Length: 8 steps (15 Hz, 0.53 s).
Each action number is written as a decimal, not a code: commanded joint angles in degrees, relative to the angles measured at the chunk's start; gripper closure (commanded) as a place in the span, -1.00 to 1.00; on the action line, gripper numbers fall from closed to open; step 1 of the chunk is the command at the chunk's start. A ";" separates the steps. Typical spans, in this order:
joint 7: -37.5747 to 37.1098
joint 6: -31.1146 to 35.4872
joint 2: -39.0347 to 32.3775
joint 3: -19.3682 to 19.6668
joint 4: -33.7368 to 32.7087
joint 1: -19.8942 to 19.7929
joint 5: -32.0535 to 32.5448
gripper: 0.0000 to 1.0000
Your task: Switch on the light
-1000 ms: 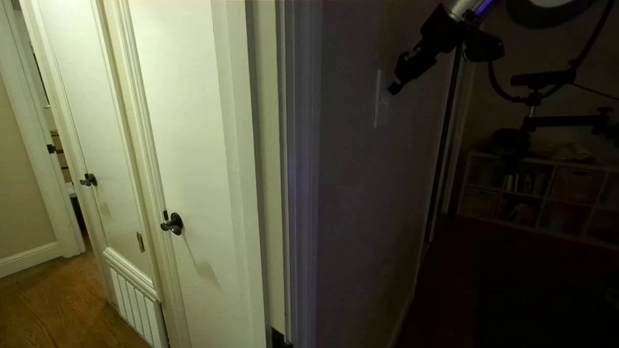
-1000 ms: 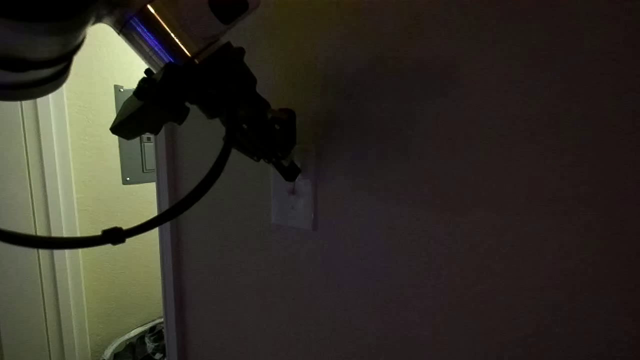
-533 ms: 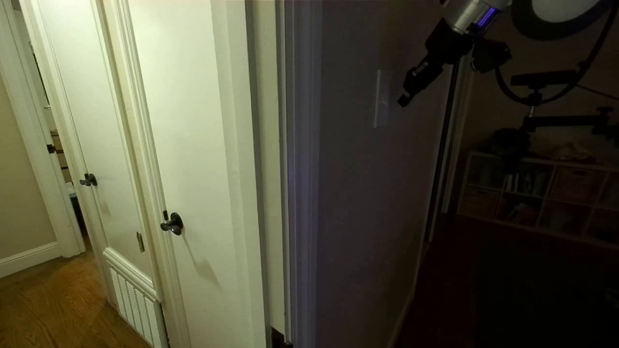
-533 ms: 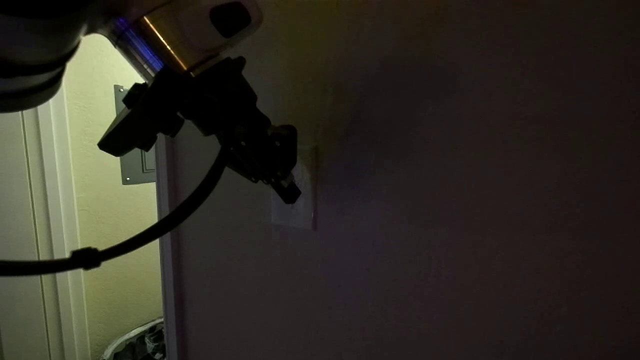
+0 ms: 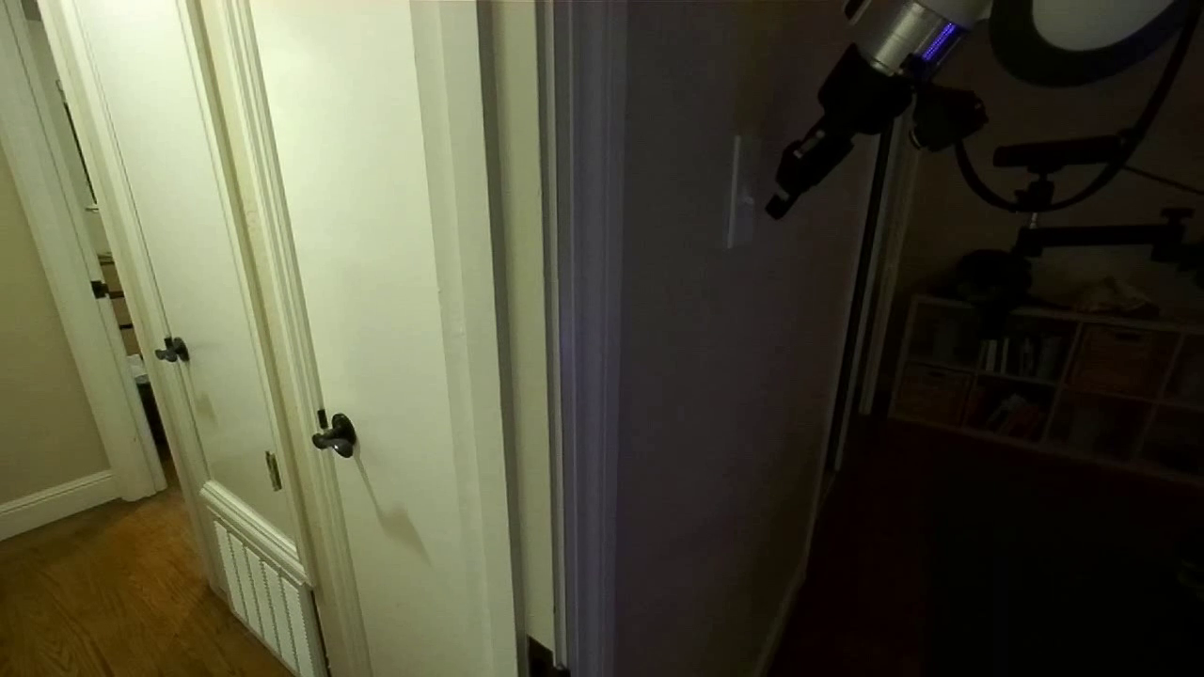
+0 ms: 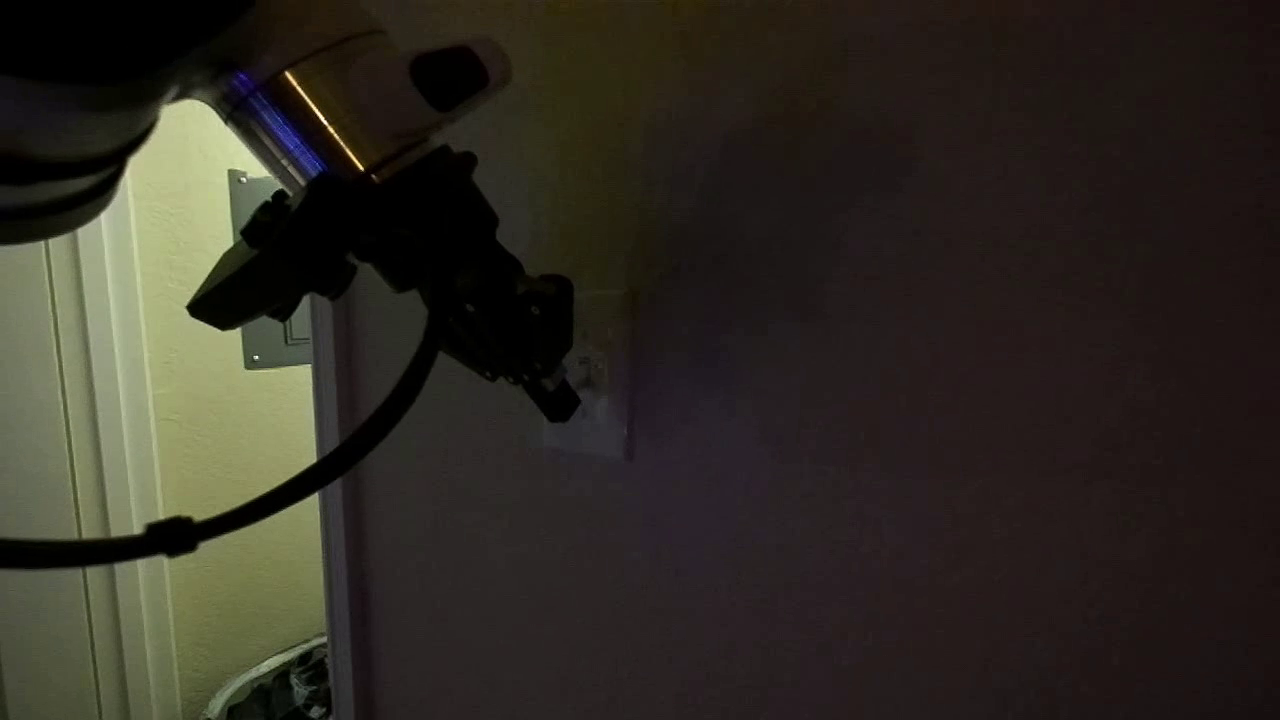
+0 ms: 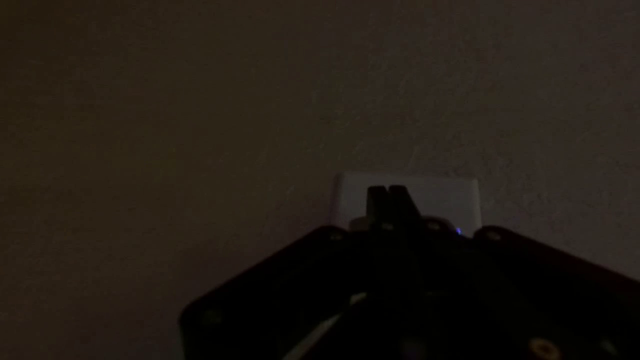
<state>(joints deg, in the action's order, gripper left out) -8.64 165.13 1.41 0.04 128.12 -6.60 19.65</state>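
Note:
The light's switch is a pale upright wall plate [image 6: 608, 425] on a dark wall. A small toggle shows near its middle. The plate shows edge-on in an exterior view [image 5: 738, 212] and partly in the wrist view [image 7: 445, 200], where the gripper hides its lower part. My gripper [image 6: 560, 402] is shut, fingertips together with nothing between them. In an exterior view the gripper [image 5: 778, 209] points down and toward the plate, with a small gap to it. In the wrist view the fingertips [image 7: 388, 189] overlap the plate. No lamp shows. The room around the switch is dark.
A door frame [image 5: 588, 329] stands beside the switch wall. Beyond it are white doors with dark handles [image 5: 336, 435]. A cube shelf [image 5: 1063, 376] stands at the back of the dark room. A black cable [image 6: 380, 435] hangs from my arm. A grey panel [image 6: 265, 345] hangs on the lit wall.
My gripper has moved down across the plate. It first backed away from the wall, then came a little nearer again. More of the toggle shows now. The room stays dark.

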 commanded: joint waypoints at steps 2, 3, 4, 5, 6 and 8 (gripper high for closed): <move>-0.17 0.32 -0.23 -0.38 0.19 0.21 -1.66 0.89; -0.26 0.48 -0.30 -0.40 0.20 0.14 -1.93 0.90; -0.26 0.64 -0.36 -0.41 0.19 0.11 -2.24 0.90; -0.38 0.90 -0.43 -0.37 0.09 0.06 -2.39 0.90; -0.45 1.07 -0.47 -0.37 -0.02 0.04 -2.43 0.91; -0.66 1.42 -0.55 -0.34 -0.39 -0.02 -2.16 0.89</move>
<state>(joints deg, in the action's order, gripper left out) -8.64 165.40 0.91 -0.35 127.99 -6.58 18.08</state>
